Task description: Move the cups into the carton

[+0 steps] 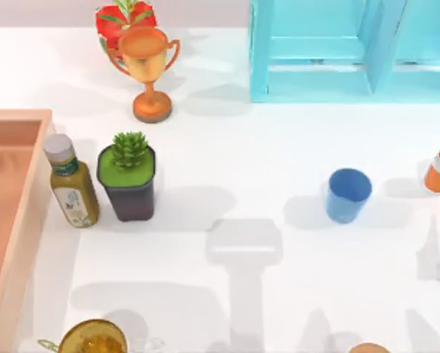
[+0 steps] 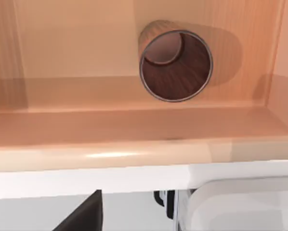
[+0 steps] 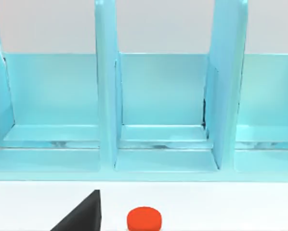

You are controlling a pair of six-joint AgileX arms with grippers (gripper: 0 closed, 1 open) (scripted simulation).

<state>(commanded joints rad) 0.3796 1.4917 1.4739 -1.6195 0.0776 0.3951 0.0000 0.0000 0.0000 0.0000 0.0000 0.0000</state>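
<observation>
The bright blue cup (image 1: 348,194) stands upright and open-topped on the white surface (image 1: 264,162), right of centre, well apart from the carton (image 1: 21,220). The carton, a peach-orange box with thick flat-topped walls, occupies the left edge. In the left wrist view, the dark reddish-brown cup (image 2: 176,60) sits inside the carton (image 2: 110,149), its wood-grained interior and thin rim visible. Farther back stands the turquoise shelf unit (image 1: 345,51). Whether either gripper is wide or narrow cannot be determined.
</observation>
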